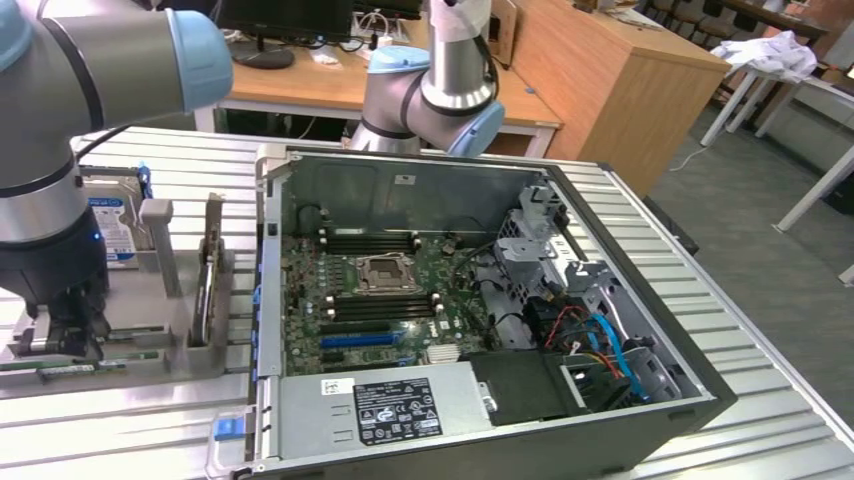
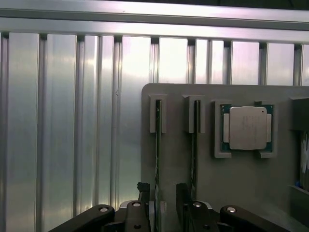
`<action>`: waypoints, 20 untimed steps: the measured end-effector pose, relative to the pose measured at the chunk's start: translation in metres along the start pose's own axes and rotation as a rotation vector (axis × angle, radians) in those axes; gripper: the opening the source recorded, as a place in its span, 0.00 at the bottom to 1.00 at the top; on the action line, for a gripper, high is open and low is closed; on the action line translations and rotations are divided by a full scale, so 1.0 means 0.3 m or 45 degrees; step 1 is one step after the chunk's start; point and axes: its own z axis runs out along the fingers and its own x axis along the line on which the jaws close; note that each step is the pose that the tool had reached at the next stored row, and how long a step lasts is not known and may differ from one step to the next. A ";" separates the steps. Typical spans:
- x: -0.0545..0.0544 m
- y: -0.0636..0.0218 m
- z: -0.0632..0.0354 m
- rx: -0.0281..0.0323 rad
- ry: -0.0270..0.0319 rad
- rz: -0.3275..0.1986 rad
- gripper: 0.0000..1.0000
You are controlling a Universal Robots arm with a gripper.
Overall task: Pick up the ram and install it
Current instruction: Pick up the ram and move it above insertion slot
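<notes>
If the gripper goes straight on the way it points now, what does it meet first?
Likely the ram, standing on edge in the holder: the open gripper is lined up astride it. Depth is unclear; the gripper may pass around the ram and reach the holder.

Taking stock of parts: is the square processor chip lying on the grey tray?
Yes, the processor chip lies flat between corner brackets on the grey tray.

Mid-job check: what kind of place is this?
Probably a robotics lab in an office room: an open computer case on a ribbed metal bench, wooden desks with a monitor behind.
</notes>
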 end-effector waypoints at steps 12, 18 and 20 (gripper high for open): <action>0.000 0.000 0.011 0.0001 0.0000 0.000 0.36; 0.001 0.000 0.019 0.0000 0.0000 0.000 0.36; 0.001 0.000 0.019 -0.0002 0.0001 0.000 0.36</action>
